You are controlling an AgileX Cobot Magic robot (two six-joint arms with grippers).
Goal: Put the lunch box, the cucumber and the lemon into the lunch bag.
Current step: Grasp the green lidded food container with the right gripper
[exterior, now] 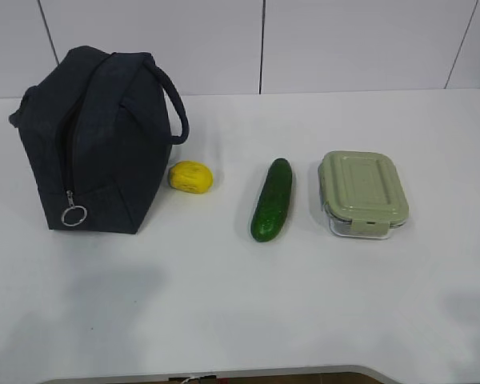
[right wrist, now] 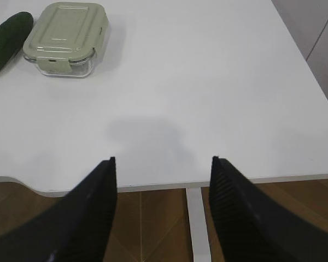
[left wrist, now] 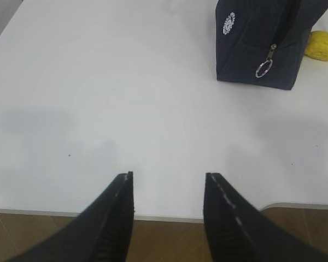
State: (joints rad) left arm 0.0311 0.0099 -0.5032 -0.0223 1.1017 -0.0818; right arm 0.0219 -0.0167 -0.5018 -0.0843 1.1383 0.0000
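The navy lunch bag (exterior: 96, 140) stands at the left with its zipper open and the silver ring pull (exterior: 74, 215) hanging at the front; it also shows in the left wrist view (left wrist: 265, 41). The yellow lemon (exterior: 190, 177) lies just right of the bag, and shows in the left wrist view (left wrist: 322, 45). The dark green cucumber (exterior: 273, 199) lies in the middle. The lunch box (exterior: 362, 193) with its sage-green lid sits at the right, also in the right wrist view (right wrist: 66, 38). My left gripper (left wrist: 168, 176) and right gripper (right wrist: 162, 159) are open and empty near the table's front edge.
The white table (exterior: 240, 304) ends at a front edge just under both grippers, with brown floor below (right wrist: 153, 229). A white wall stands behind the table. The cucumber's end shows at the left of the right wrist view (right wrist: 6, 41).
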